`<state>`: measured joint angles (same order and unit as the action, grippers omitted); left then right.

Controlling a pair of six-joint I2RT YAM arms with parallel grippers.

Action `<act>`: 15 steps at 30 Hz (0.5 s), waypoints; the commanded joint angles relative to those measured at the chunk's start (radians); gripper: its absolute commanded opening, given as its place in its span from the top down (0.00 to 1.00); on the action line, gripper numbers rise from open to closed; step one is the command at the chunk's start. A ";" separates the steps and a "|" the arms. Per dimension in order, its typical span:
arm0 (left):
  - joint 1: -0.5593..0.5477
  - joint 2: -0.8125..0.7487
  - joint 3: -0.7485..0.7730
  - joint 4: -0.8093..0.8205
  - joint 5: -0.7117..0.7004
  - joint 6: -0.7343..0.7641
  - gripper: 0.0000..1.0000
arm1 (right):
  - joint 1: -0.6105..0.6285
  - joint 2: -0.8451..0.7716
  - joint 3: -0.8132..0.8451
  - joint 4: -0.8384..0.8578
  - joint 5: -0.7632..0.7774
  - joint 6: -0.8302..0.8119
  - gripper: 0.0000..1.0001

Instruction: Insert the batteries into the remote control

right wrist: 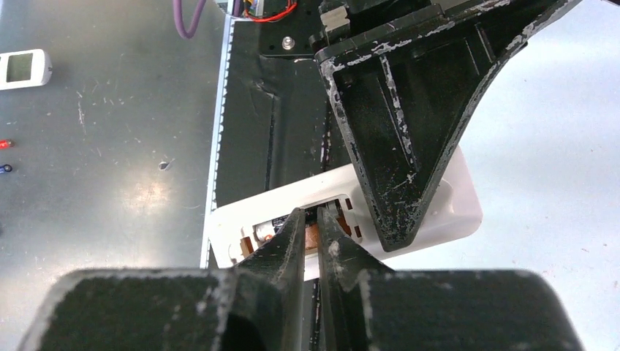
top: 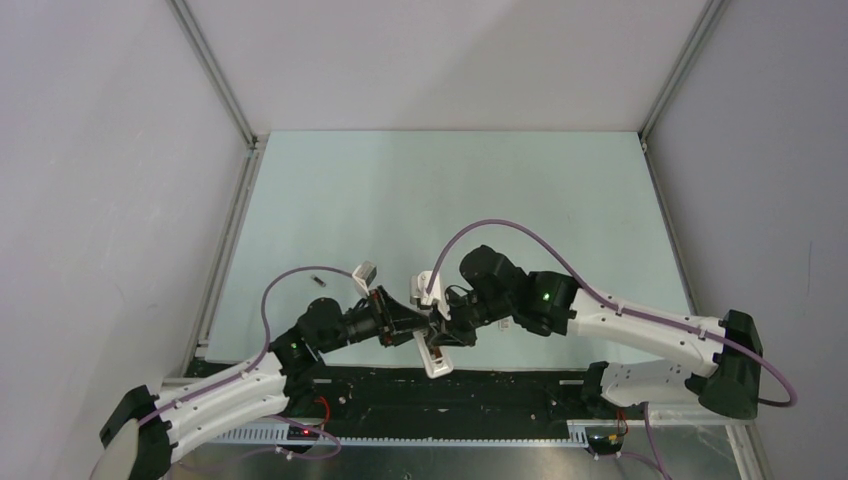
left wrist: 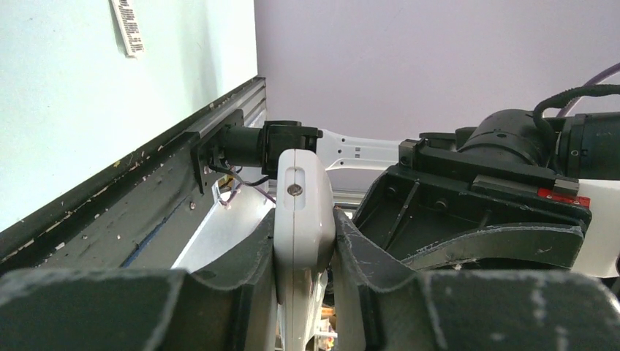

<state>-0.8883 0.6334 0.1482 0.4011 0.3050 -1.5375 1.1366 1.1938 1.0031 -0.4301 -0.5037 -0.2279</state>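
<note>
Clamping the remote control (left wrist: 303, 205) edgewise, long axis running twelve to six o'clock, is the left hand (left wrist: 305, 245); right hand (right wrist: 312, 219) nearly together at its open back, grip unclear.

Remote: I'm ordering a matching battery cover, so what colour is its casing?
The remote is white, best seen in the right wrist view.

Two arms of mine, left arm (top: 220, 395), right arm (top: 650, 325), two grippers, left gripper (left wrist: 305, 219), right gripper (right wrist: 313, 223), one remote (top: 437, 360), one loose battery (top: 317, 281), two purple cables, left cable (top: 266, 310), right cable (top: 497, 222), one other white screened gadget (right wrist: 22, 67), one table (top: 450, 190).
</note>
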 commanded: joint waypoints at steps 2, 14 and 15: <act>-0.011 -0.018 0.056 0.181 -0.005 -0.029 1.00 | 0.008 0.014 0.017 -0.055 0.098 0.004 0.87; -0.011 -0.047 0.000 0.119 -0.088 0.112 1.00 | 0.029 -0.238 0.016 0.158 0.132 0.118 0.61; -0.011 -0.051 -0.006 0.116 -0.091 0.122 1.00 | 0.032 -0.258 0.016 0.177 0.162 0.137 0.60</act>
<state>-0.8928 0.5999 0.1478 0.4709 0.2569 -1.4906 1.1522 1.0126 1.0077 -0.3759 -0.4072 -0.1585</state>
